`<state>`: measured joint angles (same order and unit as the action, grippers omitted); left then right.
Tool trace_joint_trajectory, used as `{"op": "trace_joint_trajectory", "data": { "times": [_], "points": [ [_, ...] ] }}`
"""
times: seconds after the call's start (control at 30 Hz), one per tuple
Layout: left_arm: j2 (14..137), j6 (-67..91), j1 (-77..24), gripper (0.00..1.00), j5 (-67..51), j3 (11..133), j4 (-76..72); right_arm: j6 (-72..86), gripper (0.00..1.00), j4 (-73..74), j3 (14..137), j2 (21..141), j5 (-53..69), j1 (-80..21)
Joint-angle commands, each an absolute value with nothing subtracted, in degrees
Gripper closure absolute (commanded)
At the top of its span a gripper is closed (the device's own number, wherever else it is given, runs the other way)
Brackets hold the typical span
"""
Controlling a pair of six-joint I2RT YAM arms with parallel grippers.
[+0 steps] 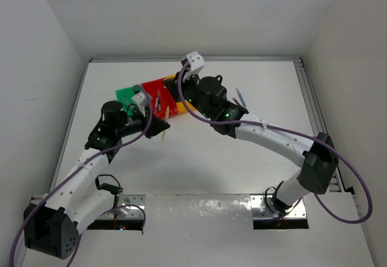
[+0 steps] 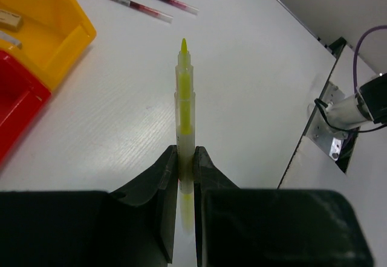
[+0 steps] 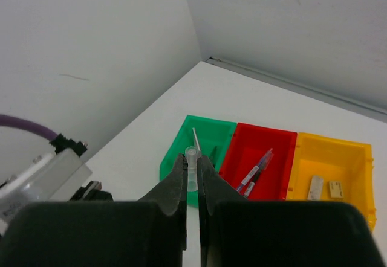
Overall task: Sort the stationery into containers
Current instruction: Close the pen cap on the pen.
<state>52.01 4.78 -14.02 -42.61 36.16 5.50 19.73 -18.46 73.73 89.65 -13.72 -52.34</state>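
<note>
Green bin [image 3: 214,133]: placed at the left end of the joined row in the right wrist view. A small dark item [image 3: 213,154] is seen inside by the right wall, partly hidden by a finger, and cannot be identified.
Red bin [image 3: 281,158]: set in the middle of the row. Two slim pens [image 3: 257,170] are laid in it side by side, on a slant.
Yellow bin [image 3: 338,158]: set at the right end. Two small tan eraser blocks [image 3: 315,187] are laid on its floor, slightly apart.
Left gripper [image 2: 185,155]: clamped on a yellow-cored stick [image 2: 184,92], which is gripped around its middle.
Yellow-cored stick: a pale, translucent barrel with a yellow core and a pointed yellow tip. It is held pointing away from the wrist over the bare table [image 2: 254,80], beside the yellow bin and outside it.
Right gripper [image 3: 192,167]: closed on a clear stick [image 3: 191,154].
Clear stick: short and pale, a small cylinder with a blunt end just above the fingers. It is held upright and seen in front of the green bin.
Loose pens [image 2: 134,5]: three are left on the table beyond the yellow bin, two red-and-white and one blue, lying close together.
</note>
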Motion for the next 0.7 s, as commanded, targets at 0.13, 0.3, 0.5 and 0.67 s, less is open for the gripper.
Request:
{"op": "trace_joint_trajectory", "data": {
  "times": [0.13, 0.3, 0.5, 0.67],
  "points": [
    [50.4, 13.0, -11.8, 1.00, -44.0, 36.4, -6.1, 23.9, 1.00, -22.1, 72.6, 85.3, -9.1, -52.4],
    [50.2, 14.5, -11.7, 1.00, -43.6, 36.0, -8.9, 26.1, 1.00, -25.0, 70.1, 84.6, -9.8, -52.4],
    [49.9, 14.2, -11.4, 1.00, -42.8, 36.2, -8.4, 27.5, 1.00, -25.2, 69.6, 85.4, -9.8, -52.4],
    [49.5, 13.1, -11.2, 1.00, -42.8, 36.5, -7.0, 27.4, 1.00, -25.5, 68.0, 84.6, -10.5, -52.5]
  ]
}}
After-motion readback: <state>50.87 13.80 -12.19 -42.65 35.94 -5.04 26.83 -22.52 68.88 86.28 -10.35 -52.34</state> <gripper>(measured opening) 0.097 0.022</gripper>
